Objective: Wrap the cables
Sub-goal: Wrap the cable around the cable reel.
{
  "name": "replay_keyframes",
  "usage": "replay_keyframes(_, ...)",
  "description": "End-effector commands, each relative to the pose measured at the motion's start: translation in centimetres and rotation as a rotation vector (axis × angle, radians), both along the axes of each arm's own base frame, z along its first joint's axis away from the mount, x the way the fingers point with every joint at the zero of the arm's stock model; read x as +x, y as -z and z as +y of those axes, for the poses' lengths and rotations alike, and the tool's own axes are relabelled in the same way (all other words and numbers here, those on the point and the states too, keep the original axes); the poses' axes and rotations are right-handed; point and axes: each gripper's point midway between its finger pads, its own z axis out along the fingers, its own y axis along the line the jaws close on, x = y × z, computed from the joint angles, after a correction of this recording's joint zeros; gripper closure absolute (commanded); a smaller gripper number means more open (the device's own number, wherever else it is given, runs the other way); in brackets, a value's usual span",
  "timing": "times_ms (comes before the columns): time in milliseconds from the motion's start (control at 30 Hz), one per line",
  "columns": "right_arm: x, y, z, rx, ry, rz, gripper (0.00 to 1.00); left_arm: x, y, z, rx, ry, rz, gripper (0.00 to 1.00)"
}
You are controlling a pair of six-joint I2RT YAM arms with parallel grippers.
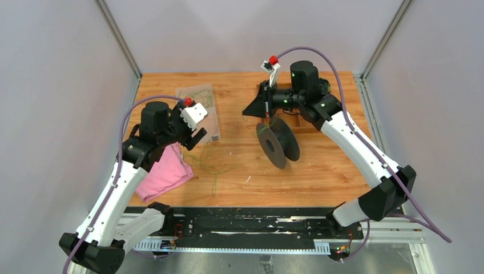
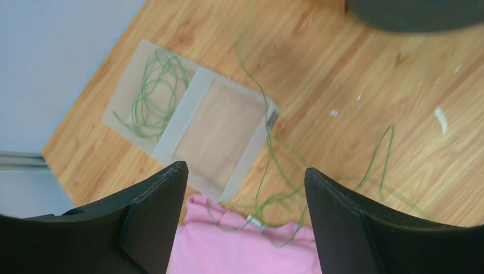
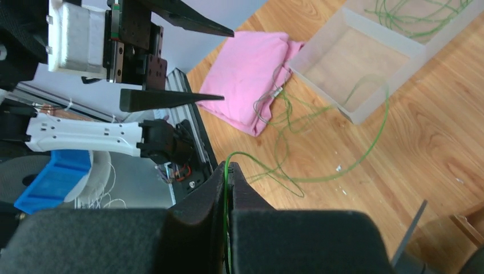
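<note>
Thin green cables (image 1: 216, 168) lie in loose loops on the wooden table between the pink cloth and the black spool (image 1: 278, 142). My right gripper (image 1: 259, 105) hovers high above the table. In the right wrist view that gripper (image 3: 228, 166) is shut on a green cable (image 3: 319, 178), which runs from its tips out over the table. My left gripper (image 2: 245, 177) is open and holds nothing; it hangs above a cable strand (image 2: 268, 171) with a small silver connector (image 2: 257, 224) at the cloth's edge. From above, the left gripper (image 1: 197, 134) is beside the clear tray.
A clear plastic tray (image 2: 194, 125) holds a coil of green cable (image 2: 154, 94). The pink cloth (image 1: 165, 171) lies at the table's left front. An open wooden box (image 1: 297, 121) sits behind the spool. Grey walls close in the back and both sides.
</note>
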Motion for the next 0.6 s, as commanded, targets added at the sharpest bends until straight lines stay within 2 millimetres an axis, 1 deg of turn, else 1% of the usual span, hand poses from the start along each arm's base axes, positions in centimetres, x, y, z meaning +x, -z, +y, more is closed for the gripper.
replay_keyframes(0,0.8,-3.2,1.4,0.100,0.046,0.002,0.99,0.4,-7.5,-3.4,-0.254,0.087,-0.154,0.17)
replay_keyframes(67,1.1,-3.4,1.7,0.116,0.067,0.041,0.99,-0.9,-8.4,-5.3,-0.334,0.187,-0.112,0.16)
replay_keyframes(100,1.4,-3.5,1.9,0.126,0.074,0.057,0.99,-1.6,-8.9,-6.4,-0.379,0.249,-0.095,0.17)
replay_keyframes(200,1.7,-3.6,2.6,0.147,0.072,0.125,0.99,-3.5,-9.8,-9.4,-0.513,0.405,-0.027,0.23)
replay_keyframes(233,1.8,-3.6,2.9,0.152,0.067,0.143,0.99,-3.8,-9.8,-10.2,-0.543,0.435,-0.005,0.25)
replay_keyframes(300,1.9,-3.6,3.2,0.159,0.059,0.166,0.99,-4.5,-9.9,-11.7,-0.572,0.492,0.019,0.29)
replay_keyframes(400,1.9,-3.7,3.6,0.167,0.049,0.187,0.99,-5.7,-9.5,-14.0,-0.551,0.571,0.033,0.31)
replay_keyframes(467,1.8,-3.9,3.8,0.177,0.039,0.191,0.99,-5.2,-9.1,-14.8,-0.545,0.573,0.037,0.33)
replay_keyframes(567,1.6,-3.9,4.0,0.185,0.029,0.201,0.99,-4.6,-9.1,-15.6,-0.561,0.572,0.029,0.34)
